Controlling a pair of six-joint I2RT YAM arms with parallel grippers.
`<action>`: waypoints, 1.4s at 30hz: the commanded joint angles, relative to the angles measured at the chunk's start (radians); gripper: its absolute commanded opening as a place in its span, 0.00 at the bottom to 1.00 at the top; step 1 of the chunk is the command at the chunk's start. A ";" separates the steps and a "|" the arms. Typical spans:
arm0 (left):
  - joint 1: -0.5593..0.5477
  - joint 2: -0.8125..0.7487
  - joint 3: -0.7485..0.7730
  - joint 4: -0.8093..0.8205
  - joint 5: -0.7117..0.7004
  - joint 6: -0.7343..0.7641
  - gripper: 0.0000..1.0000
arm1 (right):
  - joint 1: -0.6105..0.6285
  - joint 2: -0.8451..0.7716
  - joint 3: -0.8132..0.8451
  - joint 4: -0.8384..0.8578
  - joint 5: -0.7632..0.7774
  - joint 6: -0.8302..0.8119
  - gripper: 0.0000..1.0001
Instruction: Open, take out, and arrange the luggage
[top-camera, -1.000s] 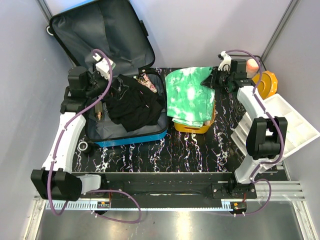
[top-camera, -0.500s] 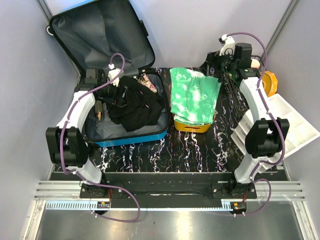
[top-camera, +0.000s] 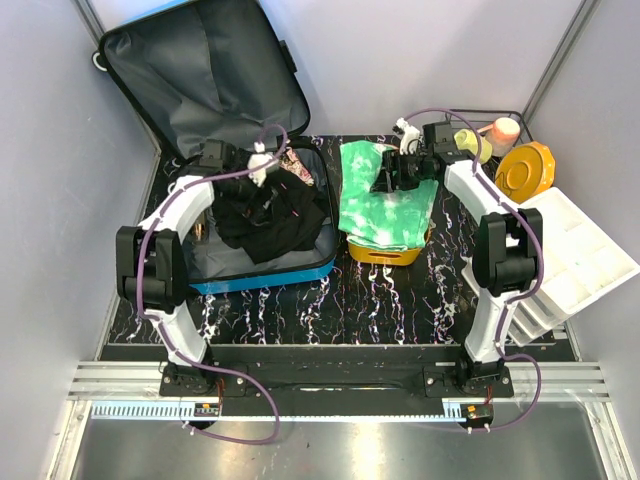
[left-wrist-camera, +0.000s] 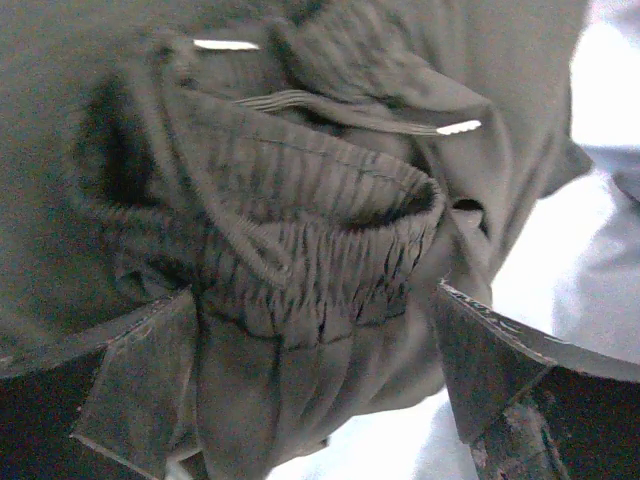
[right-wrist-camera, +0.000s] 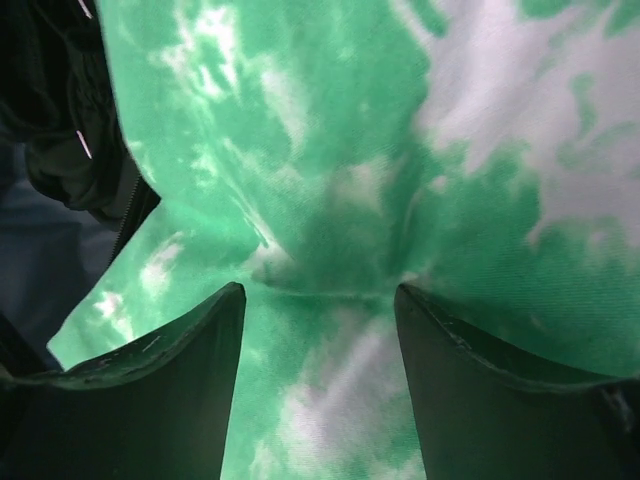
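Observation:
The blue suitcase (top-camera: 265, 275) lies open at the left of the table, its grey-lined lid (top-camera: 200, 70) leaning against the back wall. A heap of black clothes (top-camera: 265, 215) fills its base. My left gripper (top-camera: 262, 168) is open and low over the heap. In the left wrist view its fingers (left-wrist-camera: 130, 390) straddle a black elastic waistband (left-wrist-camera: 320, 270). A green and white tie-dye cloth (top-camera: 385, 205) lies over the yellow basket (top-camera: 385, 255). My right gripper (top-camera: 388, 178) is open just above it, and the cloth (right-wrist-camera: 330, 200) fills the right wrist view.
A patterned garment (top-camera: 298, 165) shows at the suitcase's back right corner. A white compartment tray (top-camera: 580, 250) hangs off the right side. A yellow round lid (top-camera: 527, 170), a pink cup (top-camera: 503, 131) and a pale yellow cup (top-camera: 467, 143) stand at the back right.
Both arms have swung inward. My left gripper moved right over the black clothes. My right gripper moved left and down onto the green cloth, which has shifted on the basket.

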 joint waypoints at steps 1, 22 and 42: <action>-0.074 -0.059 -0.103 0.052 0.003 0.043 0.99 | -0.003 0.017 0.075 -0.156 0.039 -0.051 0.75; 0.064 -0.263 -0.221 -0.127 0.081 0.137 0.00 | 0.239 0.033 0.397 -0.041 -0.004 0.026 0.94; 0.213 -0.352 -0.273 -0.064 0.181 0.088 0.00 | 0.417 0.572 0.896 -0.044 0.111 0.061 0.92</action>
